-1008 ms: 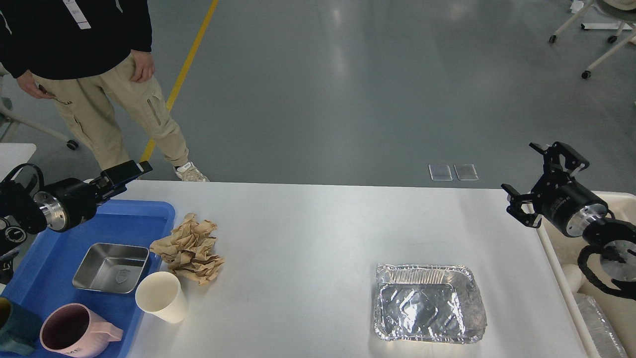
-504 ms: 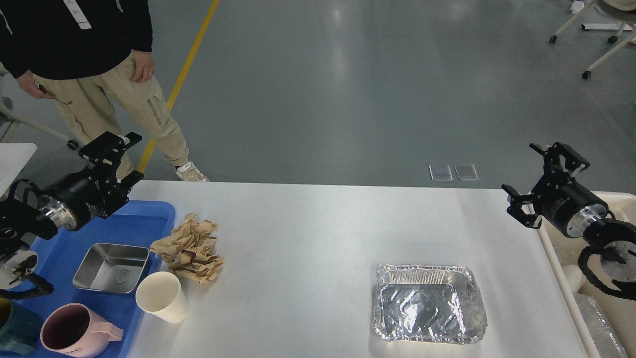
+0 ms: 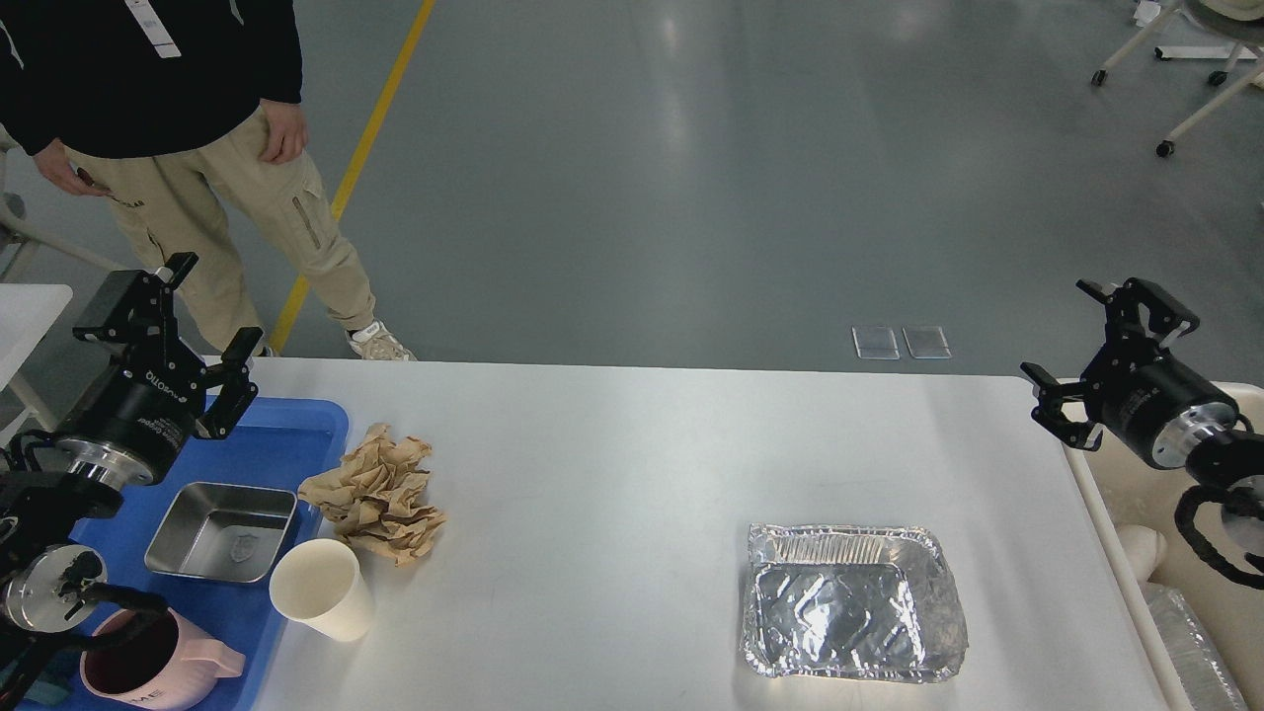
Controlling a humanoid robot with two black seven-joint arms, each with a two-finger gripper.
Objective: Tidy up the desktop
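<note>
Desktop [image 3: 632,464] fills the near half of the view, wide white slab, far edge running left to right. Left gripper [image 3: 168,331] hangs above its far-left corner, over the far end of the blue tray [image 3: 286,420]; fingers apart, nothing between them. Right gripper [image 3: 1106,360] hovers at the far-right corner, just past the desktop's right edge and above the cream bin [image 3: 1239,395]; fingers spread, empty.

On the desktop: crumpled brown paper [image 3: 377,494] touching the tray's right rim, white paper cup [image 3: 321,590] upright just near of it, foil tray [image 3: 851,602] well apart to the right, near side.

In the blue tray: steel dish [image 3: 222,530], pink mug [image 3: 158,670].

Hidden or cut off: pink mug partly behind the left arm's cabling; tray's near-left corner out of frame; bin contents mostly cut off at the right edge; bystander [image 3: 168,128] at far left shown only from the chest down.

Against the earlier frames: left gripper has swung up and leftward, turning from pointing right to pointing away. Right gripper drifted slightly right. Table items unmoved.
</note>
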